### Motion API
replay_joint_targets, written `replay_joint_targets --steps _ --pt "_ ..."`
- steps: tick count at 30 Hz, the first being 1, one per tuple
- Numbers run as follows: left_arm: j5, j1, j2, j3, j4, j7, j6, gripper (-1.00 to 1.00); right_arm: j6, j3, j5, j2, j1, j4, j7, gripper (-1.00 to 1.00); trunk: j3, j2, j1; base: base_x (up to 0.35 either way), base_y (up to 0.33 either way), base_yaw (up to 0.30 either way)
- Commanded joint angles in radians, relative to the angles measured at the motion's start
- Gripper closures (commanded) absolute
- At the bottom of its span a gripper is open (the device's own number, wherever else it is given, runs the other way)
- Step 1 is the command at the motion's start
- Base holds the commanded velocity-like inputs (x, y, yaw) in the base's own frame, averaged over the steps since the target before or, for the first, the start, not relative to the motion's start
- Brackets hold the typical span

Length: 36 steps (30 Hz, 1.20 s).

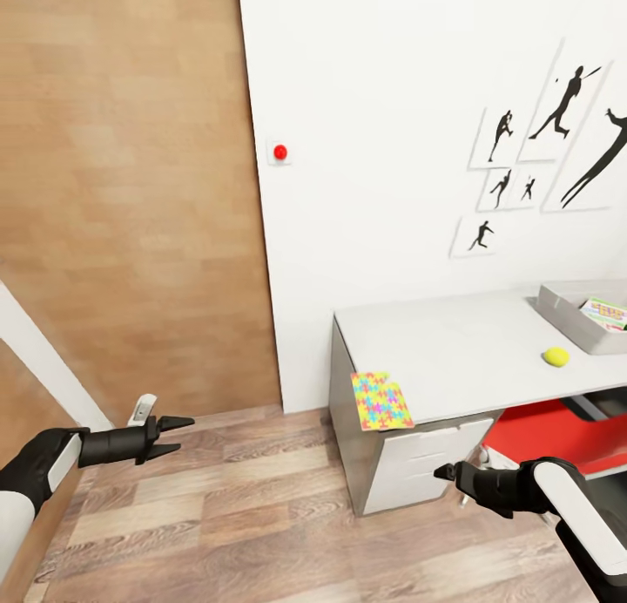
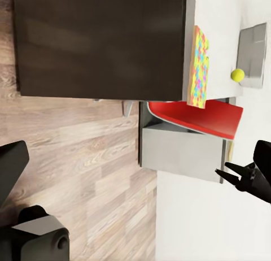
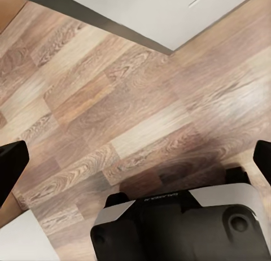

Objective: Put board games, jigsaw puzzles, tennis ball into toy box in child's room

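Jigsaw puzzle [image 1: 380,401] lies flat at the near left corner of the table [image 1: 453,350], its near edge overhanging the tabletop above the white drawer unit [image 1: 418,464]. Its long axis runs roughly near to far. In the left wrist view the puzzle's colours read as a stack that could be 2 boards, though I cannot tell for sure.

Both arms hang low over the wood floor, well short of the tabletop. The right gripper [image 1: 446,472] sits just in front of the drawer unit, below and slightly right of the puzzle, so it is the nearer arm. Whether its fingers are parted I cannot tell from the head view; the right wrist view shows dark tips at both edges, suggesting they are spread. The left gripper [image 1: 174,436] is well apart to the left, with its 2 fingers parted and nothing between them.

Tennis ball [image 1: 556,356] rests on the table further right, just beside the toy box [image 1: 566,311], which already holds 1 printed box [image 1: 606,313]. The puzzle must travel right to reach the bin.
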Motion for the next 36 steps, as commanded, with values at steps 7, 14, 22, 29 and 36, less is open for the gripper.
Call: replay_joint_targets --steps 7,14,22,29,36 --pt "0.0 -0.001 -0.002 0.001 0.0 0.0 -0.002 -1.0 0.001 0.001 -0.013 -0.001 -0.001 -0.003 -0.012 -1.0 0.001 -0.002 0.001 0.0 0.0 0.047" --pt "-0.002 -0.001 -0.01 0.002 0.0 0.011 -0.017 -1.0 0.002 -0.003 -0.016 -0.002 -0.001 -0.003 -0.013 -1.0 -0.018 -0.044 0.024 0.0 0.0 0.005" --pt "-0.002 -0.001 -0.038 0.002 0.003 0.014 -0.136 -1.0 0.003 -0.005 -0.018 -0.003 -0.001 -0.007 -0.013 -1.0 -0.043 -0.1 0.054 0.0 0.0 0.0" --pt "-0.004 -0.001 -0.059 0.0 0.005 0.016 -0.187 -1.0 0.004 -0.003 -0.012 -0.004 -0.001 -0.007 -0.013 -1.0 -0.065 -0.149 0.081 0.0 0.0 0.0" --pt "-0.008 -0.001 -0.065 -0.002 0.007 0.016 -0.255 -1.0 0.001 0.001 -0.009 -0.004 -0.001 -0.005 -0.014 -1.0 -0.087 -0.198 0.108 0.0 0.0 0.0"
